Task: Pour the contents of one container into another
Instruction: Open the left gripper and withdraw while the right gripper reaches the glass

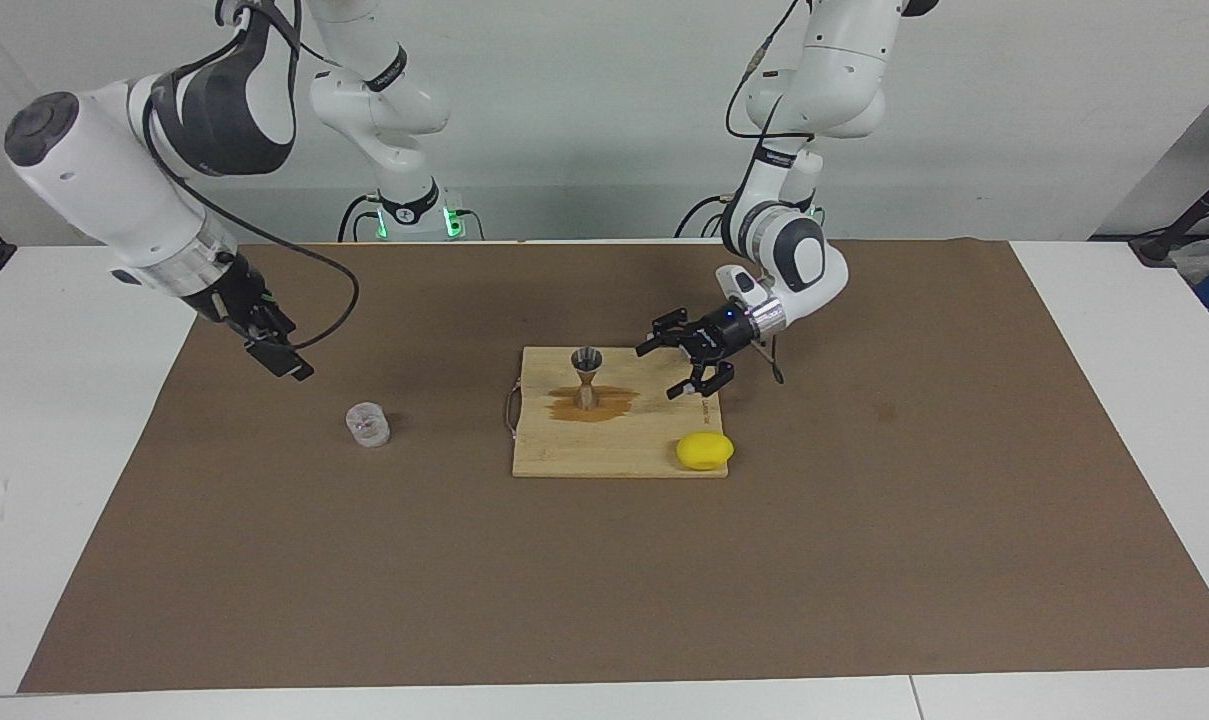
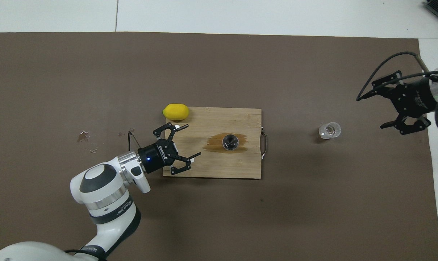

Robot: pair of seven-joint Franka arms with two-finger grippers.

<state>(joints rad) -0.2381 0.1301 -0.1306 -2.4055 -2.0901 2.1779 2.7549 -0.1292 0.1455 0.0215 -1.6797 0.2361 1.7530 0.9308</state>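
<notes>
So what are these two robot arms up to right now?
Neither holds anything. The metal jigger stands upright on the cutting board in a brown puddle. The left gripper, open, hovers over the board's edge beside it. The right gripper, open, hangs near the glass tumbler standing on the brown mat.

Two glossy white arms with dark grey joint bands are seen; black linked-finger claws are mounted on silver wrist rings, and black cables are looped alongside.
</notes>
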